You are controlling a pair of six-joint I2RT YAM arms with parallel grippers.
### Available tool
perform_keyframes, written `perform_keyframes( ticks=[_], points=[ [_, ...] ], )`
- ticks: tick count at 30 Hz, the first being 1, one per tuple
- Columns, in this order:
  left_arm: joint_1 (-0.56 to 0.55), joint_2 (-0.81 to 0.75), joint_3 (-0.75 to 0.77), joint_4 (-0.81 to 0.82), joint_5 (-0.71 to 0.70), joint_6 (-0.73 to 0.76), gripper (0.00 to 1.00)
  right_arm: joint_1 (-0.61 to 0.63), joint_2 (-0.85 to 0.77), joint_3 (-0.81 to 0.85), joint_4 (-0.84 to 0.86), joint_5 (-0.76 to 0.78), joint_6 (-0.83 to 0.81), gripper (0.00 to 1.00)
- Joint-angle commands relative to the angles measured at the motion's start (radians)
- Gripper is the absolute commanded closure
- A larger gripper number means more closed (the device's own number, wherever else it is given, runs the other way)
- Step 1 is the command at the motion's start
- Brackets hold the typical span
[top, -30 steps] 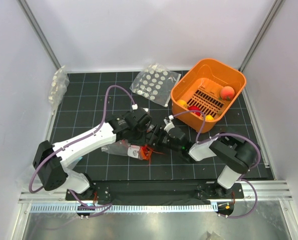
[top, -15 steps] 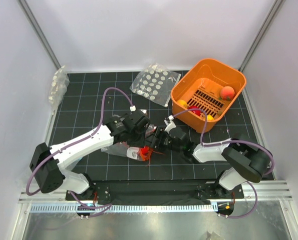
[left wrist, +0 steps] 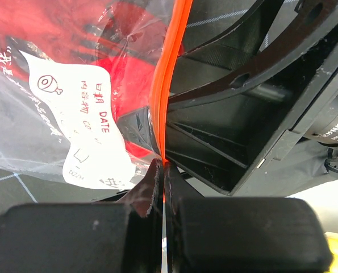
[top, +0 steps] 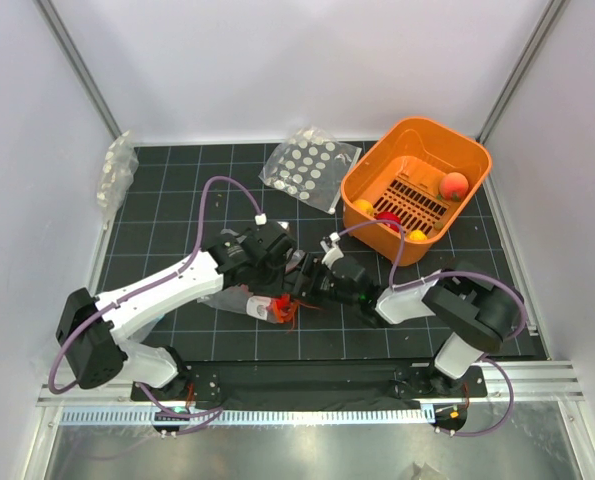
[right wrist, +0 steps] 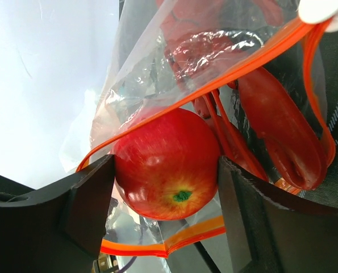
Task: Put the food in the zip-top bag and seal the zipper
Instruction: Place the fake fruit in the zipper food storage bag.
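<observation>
The zip-top bag [top: 229, 298] lies mid-table, its white label [left wrist: 83, 131] facing the left wrist camera. My left gripper [top: 277, 282] [left wrist: 163, 170] is shut on the orange-red zipper [left wrist: 171, 68] at the bag's mouth. My right gripper [top: 307, 283] [right wrist: 166, 165] is shut on a red apple [right wrist: 169, 159], both fingers touching it, right at the bag's open mouth, with the zipper [right wrist: 242, 65] looping around it. Red octopus-like food [right wrist: 276, 125] [top: 277, 310] lies inside the bag, tentacles trailing at the mouth.
The orange slotted basket [top: 417, 130] stands back right with a peach-coloured ball [top: 455, 185] and other toy fruit inside. A clear bag of white discs [top: 307, 165] lies behind the grippers. Another crumpled clear bag [top: 115, 170] sits at the far left mat edge.
The right gripper has barely moved with the apple, still at the bag's mouth. The left gripper has shifted slightly left and down, still pinching the zipper.
</observation>
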Motion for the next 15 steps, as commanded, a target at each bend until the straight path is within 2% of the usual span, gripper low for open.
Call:
perform_keyframes(
  ticks=[1, 6, 15],
  points=[
    [0.001, -0.032, 0.01, 0.118, 0.009, -0.019, 1.0, 0.033, -0.011, -0.004, 0.085, -0.021, 0.003, 0.24],
    [0.001, -0.045, -0.01, 0.118, 0.007, -0.023, 1.0, 0.033, -0.051, -0.008, 0.016, 0.003, -0.021, 0.11],
    [0.001, -0.058, -0.018, 0.118, 0.006, -0.028, 1.0, 0.033, -0.175, -0.008, -0.151, 0.098, -0.075, 0.14]
  ],
)
